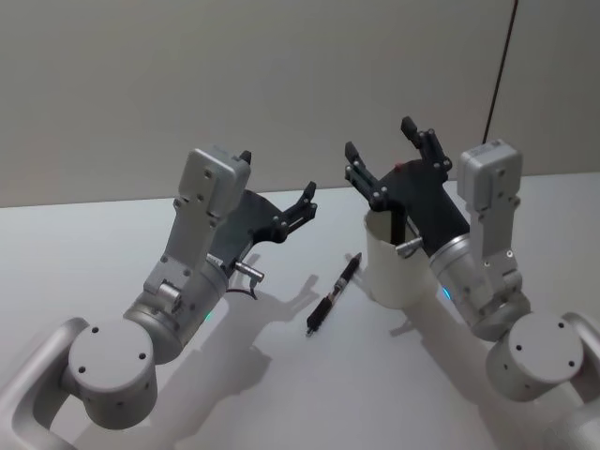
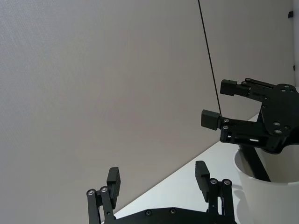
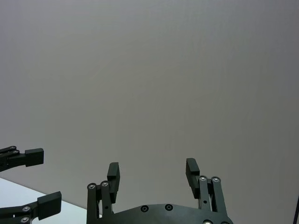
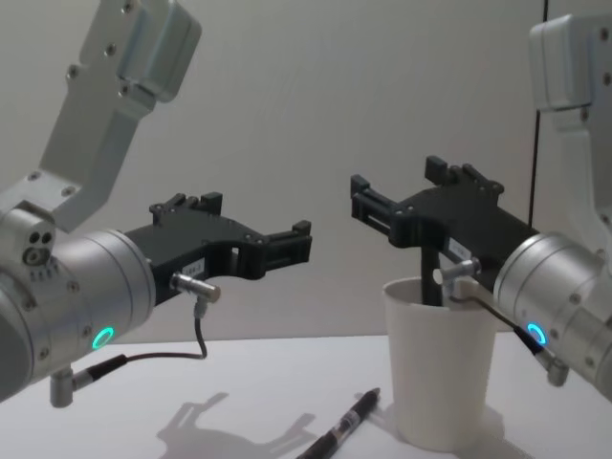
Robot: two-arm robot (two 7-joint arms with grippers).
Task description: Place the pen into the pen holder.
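Observation:
A black pen lies flat on the white table, just left of the pen holder; it also shows low in the chest view. The pen holder is a white paper cup standing upright. My right gripper hovers open and empty over the cup's rim, and its body hides part of the cup. My left gripper hangs open above the table, left of the pen and well above it. Both grippers point toward the back wall.
The white table runs back to a plain grey wall. A thin black cable hangs down the wall at the right. My arms' grey joints stand on either side of the pen and the cup.

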